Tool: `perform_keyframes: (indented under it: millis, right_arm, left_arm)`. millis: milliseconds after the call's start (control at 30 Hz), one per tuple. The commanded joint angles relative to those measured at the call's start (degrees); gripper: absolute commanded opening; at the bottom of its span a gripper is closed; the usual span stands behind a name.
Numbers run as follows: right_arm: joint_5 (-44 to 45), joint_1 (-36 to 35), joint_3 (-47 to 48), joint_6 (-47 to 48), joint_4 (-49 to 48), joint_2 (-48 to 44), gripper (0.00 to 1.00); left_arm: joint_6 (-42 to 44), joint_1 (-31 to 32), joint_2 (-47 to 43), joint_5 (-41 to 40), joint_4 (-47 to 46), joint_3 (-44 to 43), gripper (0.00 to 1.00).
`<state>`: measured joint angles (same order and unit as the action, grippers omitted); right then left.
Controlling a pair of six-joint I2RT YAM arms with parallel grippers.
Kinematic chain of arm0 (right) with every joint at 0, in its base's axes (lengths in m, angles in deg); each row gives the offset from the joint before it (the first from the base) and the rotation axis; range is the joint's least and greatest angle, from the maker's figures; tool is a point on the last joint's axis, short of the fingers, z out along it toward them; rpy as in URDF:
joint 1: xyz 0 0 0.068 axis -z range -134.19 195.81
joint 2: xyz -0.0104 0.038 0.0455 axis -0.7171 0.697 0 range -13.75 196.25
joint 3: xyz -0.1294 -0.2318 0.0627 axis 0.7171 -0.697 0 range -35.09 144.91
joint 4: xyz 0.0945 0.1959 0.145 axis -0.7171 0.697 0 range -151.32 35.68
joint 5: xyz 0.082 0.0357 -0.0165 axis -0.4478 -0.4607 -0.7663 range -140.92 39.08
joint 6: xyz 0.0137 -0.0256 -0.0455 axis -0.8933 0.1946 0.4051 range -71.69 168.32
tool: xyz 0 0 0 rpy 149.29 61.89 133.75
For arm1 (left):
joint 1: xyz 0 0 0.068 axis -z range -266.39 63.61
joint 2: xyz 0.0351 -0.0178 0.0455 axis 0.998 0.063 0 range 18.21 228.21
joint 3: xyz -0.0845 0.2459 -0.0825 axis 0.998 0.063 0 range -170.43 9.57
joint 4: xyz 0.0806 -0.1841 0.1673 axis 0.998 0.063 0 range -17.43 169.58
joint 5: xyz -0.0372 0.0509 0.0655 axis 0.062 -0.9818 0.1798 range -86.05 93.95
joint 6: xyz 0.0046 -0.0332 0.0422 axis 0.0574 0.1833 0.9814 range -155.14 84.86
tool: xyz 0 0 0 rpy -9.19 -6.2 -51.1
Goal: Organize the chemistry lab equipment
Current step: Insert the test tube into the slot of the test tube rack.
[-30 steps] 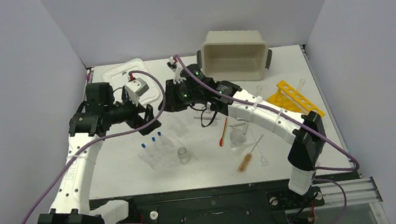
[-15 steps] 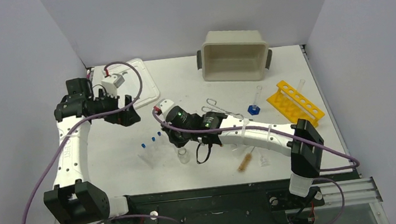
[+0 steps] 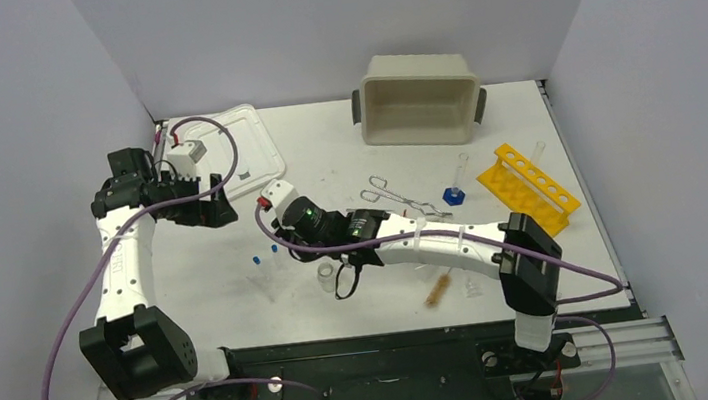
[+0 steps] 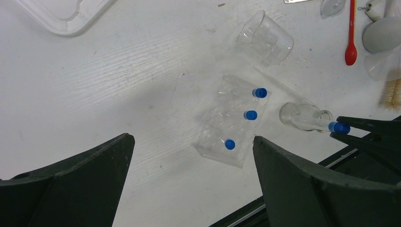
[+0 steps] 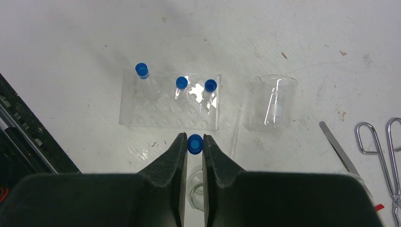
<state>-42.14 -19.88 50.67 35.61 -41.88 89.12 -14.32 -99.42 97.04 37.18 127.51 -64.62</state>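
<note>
**Step: load no. 4**

R claw (image 5: 194, 140) pinched shut on blue-cap tube (image 4: 339, 126), just beside clear rack (image 5: 156, 116) holding 3 tubes (image 5: 181, 83). L claw (image 4: 191, 139) wide open, empty. Next: align tube over free hole, lower straight, let go.

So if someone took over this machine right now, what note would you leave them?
Right gripper: shut on a blue-capped tube, held beside the clear rack.
Left gripper: open, holding nothing, raised over the table's left side.
Done: three capped tubes stand in the clear rack.
Left: seat the held tube. Loose on the table are the beaker, small vial, forceps, brush, red spatula and a loose tube by the yellow rack.
</note>
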Motion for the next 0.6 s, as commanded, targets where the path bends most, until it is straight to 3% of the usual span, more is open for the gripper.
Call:
perform_keyframes:
  millis: [0, 300, 567]
  right_arm:
    - [-0.07, -0.25, 2.57, 1.19, -5.39, 2.6, 0.0]
    - [-1.25, -0.25, -0.92, -0.13, -14.14, 5.71, 0.0]
    - [-2.48, -0.28, -1.74, -0.44, -15.94, 7.16, 0.0]
  left_arm:
    - [-0.31, -1.15, 1.07, -0.31, -3.73, 0.44, 0.96]
    - [1.02, -1.7, 2.17, 0.22, -3.18, 1.08, 0.97]
    - [1.34, -2.37, 1.9, -0.13, -3.76, 1.86, 0.97]
